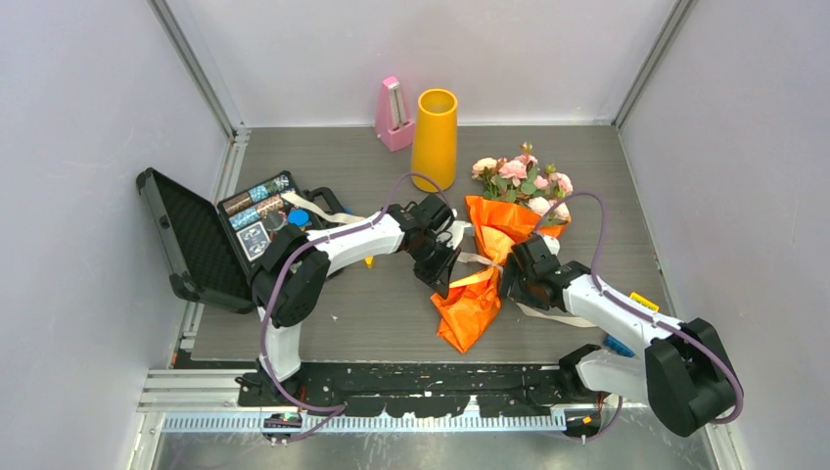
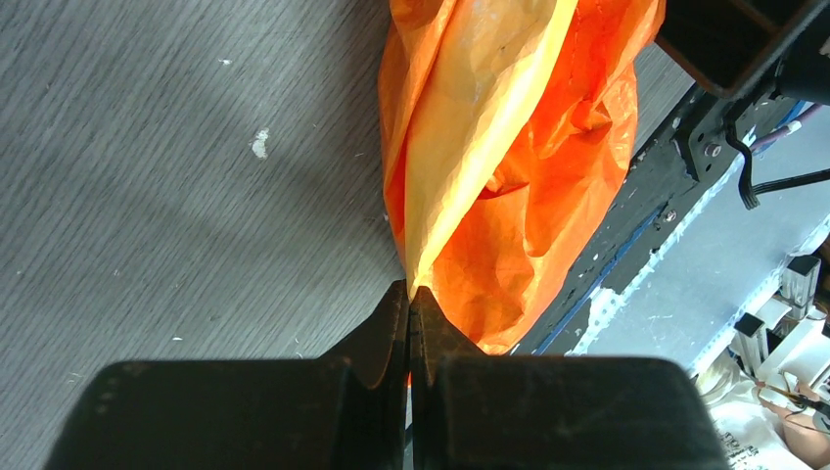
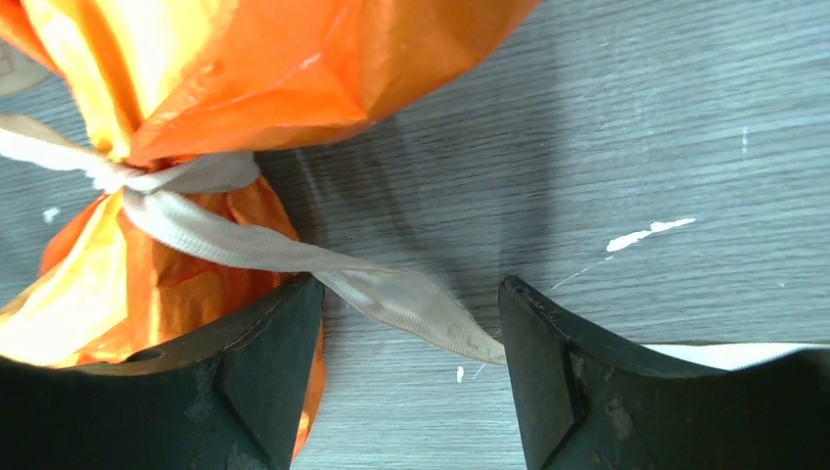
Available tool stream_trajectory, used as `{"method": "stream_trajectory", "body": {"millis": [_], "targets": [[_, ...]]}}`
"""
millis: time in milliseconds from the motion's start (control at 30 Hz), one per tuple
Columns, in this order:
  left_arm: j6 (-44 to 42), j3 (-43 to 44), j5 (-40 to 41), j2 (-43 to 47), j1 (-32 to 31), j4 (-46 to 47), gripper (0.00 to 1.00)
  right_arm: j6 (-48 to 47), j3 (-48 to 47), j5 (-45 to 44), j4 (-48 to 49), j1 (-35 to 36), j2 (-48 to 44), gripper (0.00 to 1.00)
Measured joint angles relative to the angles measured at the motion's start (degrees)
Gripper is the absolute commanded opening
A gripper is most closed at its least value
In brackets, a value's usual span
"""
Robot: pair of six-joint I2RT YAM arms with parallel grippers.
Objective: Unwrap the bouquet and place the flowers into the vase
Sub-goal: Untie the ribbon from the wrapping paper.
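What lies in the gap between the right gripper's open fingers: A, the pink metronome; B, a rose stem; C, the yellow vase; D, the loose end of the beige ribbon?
D: the right wrist view shows the ribbon trailing from its knot on the bouquet between the spread fingers of the right gripper.

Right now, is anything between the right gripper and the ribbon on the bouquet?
Nothing visible. The right gripper is open just above the table, and the ribbon's loose tail lies between its fingers, beside the bouquet.
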State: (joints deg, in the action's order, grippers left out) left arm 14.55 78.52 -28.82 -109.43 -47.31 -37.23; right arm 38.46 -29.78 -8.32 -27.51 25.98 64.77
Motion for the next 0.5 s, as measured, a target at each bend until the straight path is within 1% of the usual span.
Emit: {"method": "stream_trajectory", "body": {"millis": [100,133,167,200,233,267,300,333,367,433,500], "targets": [[0.0,0.0,0.3,0.0,0.0,-0.1,0.0,1.2,-0.8,-2.6,-1.0,1.0,1.9,0.67],[0.0,0.0,0.3,0.0,0.0,-0.1,0.0,1.6,-1.4,-3.6,-1.5,1.2,2.8,0.63],[-0.1,0.0,0.3,0.0,0.0,-0.2,0.0,2.1,-1.9,-4.6,-1.8,1.3,3.8,0.53],[-0.1,0.0,0.4,0.0,0.0,-0.2,0.0,2.4,-2.3,-5.3,-2.1,1.4,4.3,0.46],[-0.1,0.0,0.5,0.0,0.0,-0.2,0.0,2.9,-2.5,-6.2,-2.6,1.5,4.9,0.32],[-0.1,0.0,0.5,0.0,0.0,-0.2,0.0,3.1,-2.6,-6.8,-2.8,1.6,5.0,0.27],[-0.1,0.0,0.6,0.0,0.0,-0.2,0.0,3.4,-2.6,-7.5,-3.3,1.7,5.1,0.17],[-0.1,0.0,0.7,0.0,0.0,-0.3,0.0,3.7,-2.6,-7.8,-3.7,1.7,5.1,0.13],[-0.1,0.0,0.7,0.0,0.0,-0.3,0.0,4.2,-2.7,-8.4,-4.3,1.8,4.9,0.07],[-0.2,0.0,0.8,0.0,0.0,-0.3,0.0,4.2,-3.0,-9.1,-5.4,1.9,3.9,0.01],[-0.2,0.0,0.9,0.0,0.0,-0.3,0.0,4.0,-3.8,-9.5,-7.1,1.9,2.4,0.0]]}}
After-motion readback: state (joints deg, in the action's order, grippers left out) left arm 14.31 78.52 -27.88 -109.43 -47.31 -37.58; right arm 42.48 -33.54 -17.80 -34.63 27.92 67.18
